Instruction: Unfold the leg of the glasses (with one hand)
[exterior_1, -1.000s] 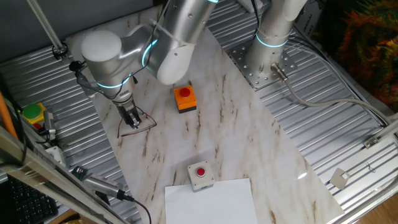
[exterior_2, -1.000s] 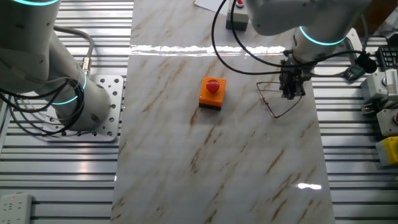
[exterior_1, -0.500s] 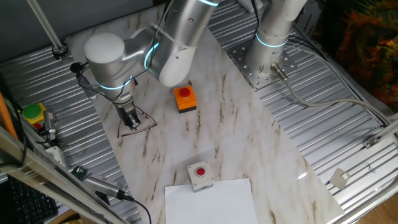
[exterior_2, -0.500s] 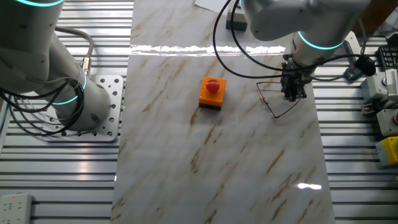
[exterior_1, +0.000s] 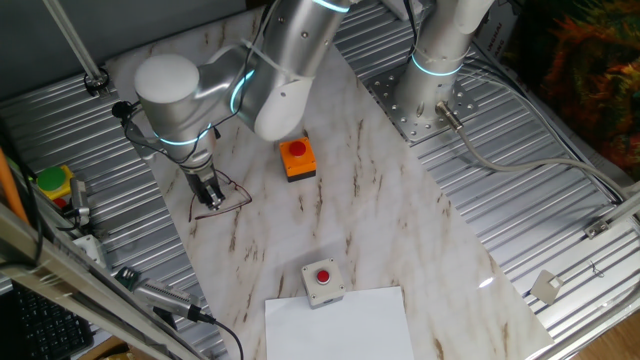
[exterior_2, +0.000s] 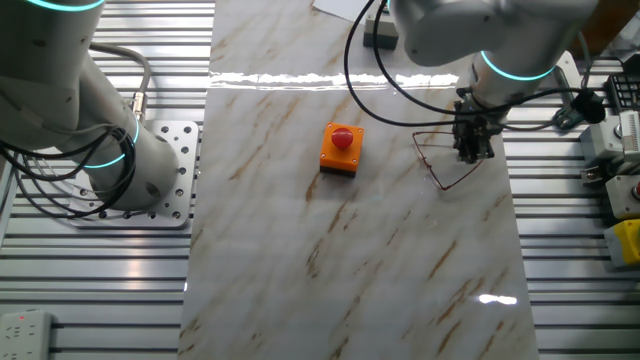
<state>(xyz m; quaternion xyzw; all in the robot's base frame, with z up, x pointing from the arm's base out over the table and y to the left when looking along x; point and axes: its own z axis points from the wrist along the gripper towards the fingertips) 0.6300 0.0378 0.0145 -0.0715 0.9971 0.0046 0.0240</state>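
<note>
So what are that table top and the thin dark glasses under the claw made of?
The white, brown-veined table top looks like polished marble or a marble-look sheet; it mirrors the lights. The thin dark reddish-brown glasses look like fine metal wire, though too small to be sure. The gripper is down at them.

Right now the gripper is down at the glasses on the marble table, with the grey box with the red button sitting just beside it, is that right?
Not quite. The box nearest the gripper and the glasses is the orange box with a red button, as one fixed view shows. The grey box sits apart, by the white sheet.
</note>
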